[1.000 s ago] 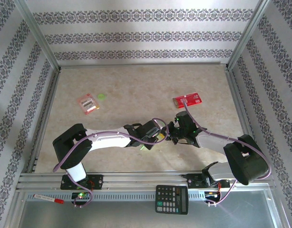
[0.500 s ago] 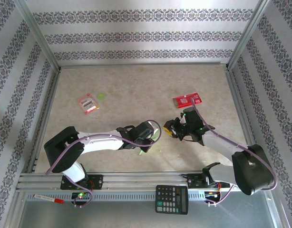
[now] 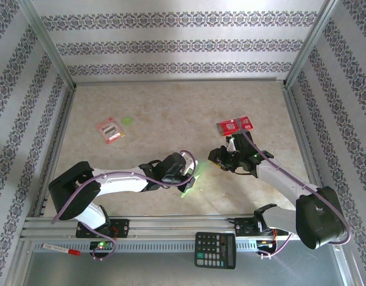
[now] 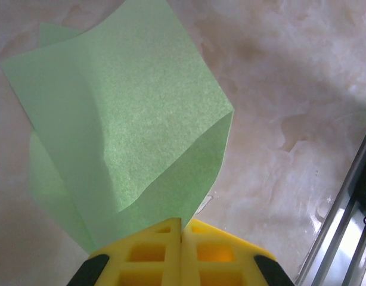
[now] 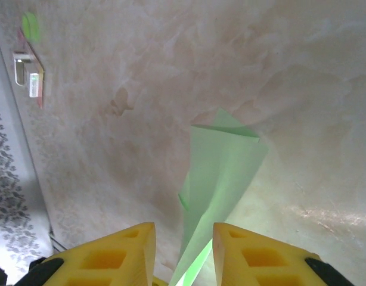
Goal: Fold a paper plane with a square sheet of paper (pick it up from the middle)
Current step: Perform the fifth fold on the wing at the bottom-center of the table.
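The light-green sheet of paper is folded, with loose flaps, and hangs just above the table. My left gripper is shut on its near edge. In the top view this gripper is at the table's front middle, the paper poking out beside it. In the right wrist view the paper looks like a narrow creased point running down between my right gripper's open fingers, touching neither. That gripper sits just right of the left one.
A red-and-white packet lies behind the right gripper. Another packet and a small green disc lie at the far left. A calculator and a pen rest on the front rail. Metal frame posts border the table.
My right gripper has opened, let go of the paper and drawn back to the right. The left gripper, still shut on the paper, has shifted slightly left and nearer.
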Robot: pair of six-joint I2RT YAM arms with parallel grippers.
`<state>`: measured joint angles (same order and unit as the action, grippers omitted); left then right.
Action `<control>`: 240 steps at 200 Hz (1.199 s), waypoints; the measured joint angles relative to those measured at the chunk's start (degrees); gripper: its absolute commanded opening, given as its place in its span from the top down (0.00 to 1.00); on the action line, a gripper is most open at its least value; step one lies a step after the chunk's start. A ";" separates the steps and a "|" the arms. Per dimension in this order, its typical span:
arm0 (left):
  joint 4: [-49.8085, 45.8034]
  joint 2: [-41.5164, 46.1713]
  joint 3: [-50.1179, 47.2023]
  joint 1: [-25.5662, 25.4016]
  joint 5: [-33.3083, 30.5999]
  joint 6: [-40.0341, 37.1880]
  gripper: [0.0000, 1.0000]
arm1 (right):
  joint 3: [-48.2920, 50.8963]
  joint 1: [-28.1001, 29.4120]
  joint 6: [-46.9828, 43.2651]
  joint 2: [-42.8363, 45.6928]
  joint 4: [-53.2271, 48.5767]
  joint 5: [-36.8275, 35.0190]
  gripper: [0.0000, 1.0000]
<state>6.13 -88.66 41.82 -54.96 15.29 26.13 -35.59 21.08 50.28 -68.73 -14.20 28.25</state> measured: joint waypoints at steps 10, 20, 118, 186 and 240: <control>0.26 0.00 -0.44 0.37 0.22 0.50 1.00 | -0.90 0.57 -1.68 -0.04 -1.27 -0.66 0.67; 0.39 0.00 -0.61 0.70 0.39 0.96 1.00 | -1.75 1.14 -3.13 -0.04 -2.43 -1.29 0.66; 0.61 -1.57 -0.57 1.09 0.33 1.11 1.00 | 1.01 8.09 6.80 -1.38 -0.48 -2.34 0.59; 0.59 -1.68 -0.02 1.09 0.33 0.94 1.00 | 1.79 9.20 11.13 -5.73 4.02 -2.45 0.67; -0.02 -1.90 1.18 1.09 0.13 -0.94 1.00 | 1.68 9.18 12.26 -8.41 5.20 -2.99 0.94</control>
<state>6.11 -90.56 43.00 -53.87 15.42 25.19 -33.91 30.26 62.54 -77.14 -8.99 25.26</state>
